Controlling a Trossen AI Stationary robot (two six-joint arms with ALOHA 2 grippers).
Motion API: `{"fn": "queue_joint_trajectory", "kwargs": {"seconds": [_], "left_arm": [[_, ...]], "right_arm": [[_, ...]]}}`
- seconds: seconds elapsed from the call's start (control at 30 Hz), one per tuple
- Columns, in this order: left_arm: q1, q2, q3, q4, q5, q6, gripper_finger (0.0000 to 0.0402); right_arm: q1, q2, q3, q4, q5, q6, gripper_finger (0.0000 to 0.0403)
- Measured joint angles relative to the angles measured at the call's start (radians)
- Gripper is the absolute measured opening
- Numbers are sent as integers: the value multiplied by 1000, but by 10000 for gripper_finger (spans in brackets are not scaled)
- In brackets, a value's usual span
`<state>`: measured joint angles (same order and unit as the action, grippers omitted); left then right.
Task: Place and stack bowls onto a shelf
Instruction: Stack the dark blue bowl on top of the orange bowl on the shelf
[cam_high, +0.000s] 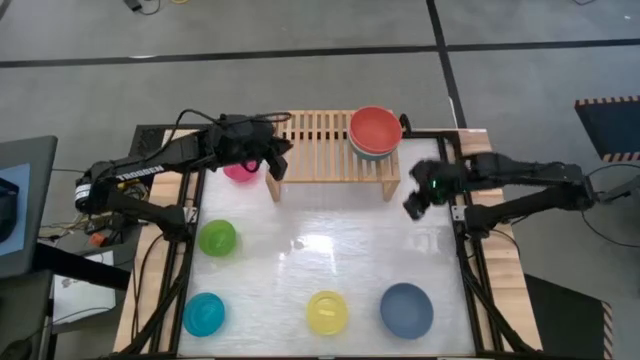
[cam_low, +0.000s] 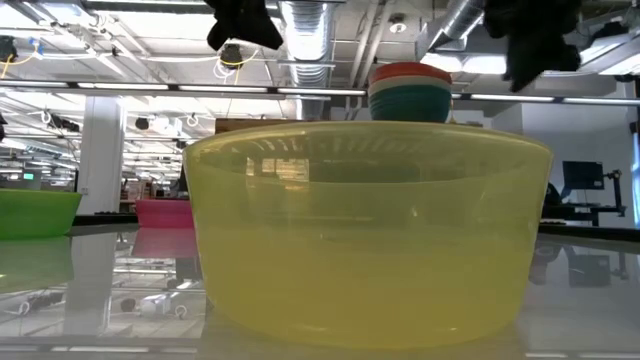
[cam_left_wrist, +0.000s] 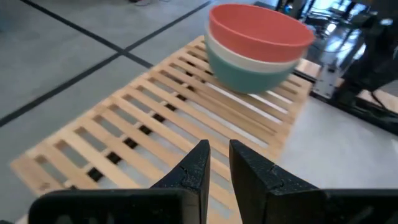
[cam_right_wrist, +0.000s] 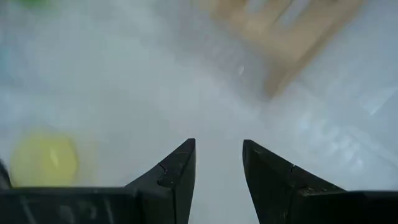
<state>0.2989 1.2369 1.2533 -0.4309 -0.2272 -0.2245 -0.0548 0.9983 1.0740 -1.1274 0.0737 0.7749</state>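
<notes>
A low light-wood shelf (cam_high: 325, 150) stands at the far edge of the bench (cam_high: 330, 250), its long axis running side to side across the bench and its slats crossing front to back. At its right end sits a stack of three round plastic bowls, mouths up: a red bowl (cam_high: 375, 127) on top, a white bowl (cam_left_wrist: 249, 57) nested beneath it, and a dark green bowl (cam_left_wrist: 249, 78) at the bottom.

Five more bowls rest upright on the bench, well apart from one another. A pink bowl (cam_high: 240, 170) sits just beside the shelf's left leg. A lime bowl (cam_high: 217, 238) lies toward the left edge, and along the near edge stand a cyan bowl (cam_high: 204, 314), a yellow bowl (cam_high: 327, 311) and a grey-blue bowl (cam_high: 406, 308). The yellow one is translucent and fills the low view.

The left end effector (cam_left_wrist: 216, 165) hovers over the shelf's left end, its dark fingers nearly pressed together and holding nothing. The right end effector (cam_right_wrist: 219, 165) hangs above the bench just off the shelf's right leg, fingers spread and empty.

The bench top is glossy white and mirrors the ceiling lights. Around it lies grey floor marked with dark tape lines; beyond it, an open workshop with exposed ducts and strip lights.
</notes>
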Motion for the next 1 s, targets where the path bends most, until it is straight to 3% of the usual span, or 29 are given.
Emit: {"fn": "queue_joint_trajectory", "kwargs": {"seconds": [0.27, 0.5, 0.8, 1.0], "left_arm": [[-125, 77, -1, -24, -23, -49, 93], [-190, 212, 0, 85, 44, -111, 122], [-272, 289, 0, 228, 116, -206, 126], [-329, 289, 0, 209, 106, -204, 126]], "right_arm": [[349, 37, -165, 25, -132, 155, 174], [609, 107, -269, 274, -179, 308, 227], [708, 273, -314, 456, -163, 314, 228], [714, 414, -313, 466, -155, 319, 188]]}}
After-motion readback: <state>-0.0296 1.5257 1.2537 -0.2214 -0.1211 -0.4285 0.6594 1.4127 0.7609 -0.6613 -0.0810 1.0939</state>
